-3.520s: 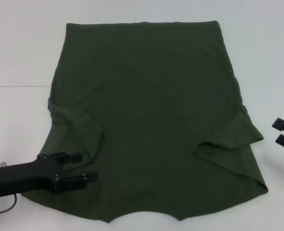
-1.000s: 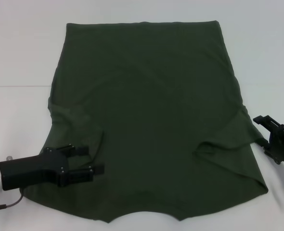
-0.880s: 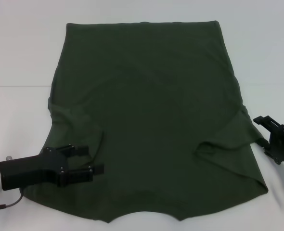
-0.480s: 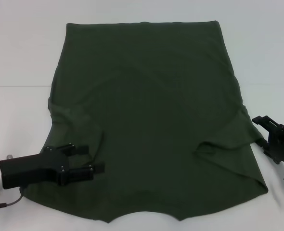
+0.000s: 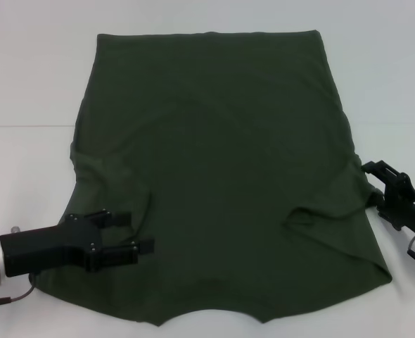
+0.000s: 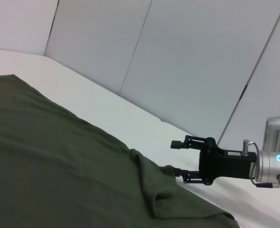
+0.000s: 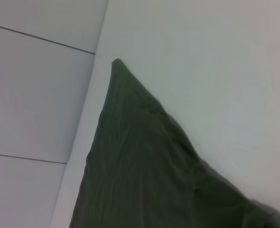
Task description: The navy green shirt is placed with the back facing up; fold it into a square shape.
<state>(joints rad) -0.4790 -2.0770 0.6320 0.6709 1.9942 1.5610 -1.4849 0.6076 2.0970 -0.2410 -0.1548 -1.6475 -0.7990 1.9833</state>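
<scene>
The navy green shirt (image 5: 221, 162) lies spread flat on the white table, both sleeves folded in over the body. My left gripper (image 5: 141, 232) hovers open over the shirt's near left part, just beside the folded left sleeve. My right gripper (image 5: 373, 187) is open at the shirt's right edge, level with the outer tip of the right sleeve. The left wrist view shows the right gripper (image 6: 176, 159) with its lower finger touching the sleeve fabric of the shirt (image 6: 59, 171). The right wrist view shows only a corner of the shirt (image 7: 140, 166) on the table.
The white table (image 5: 32, 84) extends around the shirt on all sides. A seam line in the table (image 5: 24, 126) runs across at mid height. Pale wall panels (image 6: 187, 57) stand behind the table.
The right gripper has moved left and down, from beside the shirt to the tip of the right sleeve. The left gripper has barely moved in the last second.
</scene>
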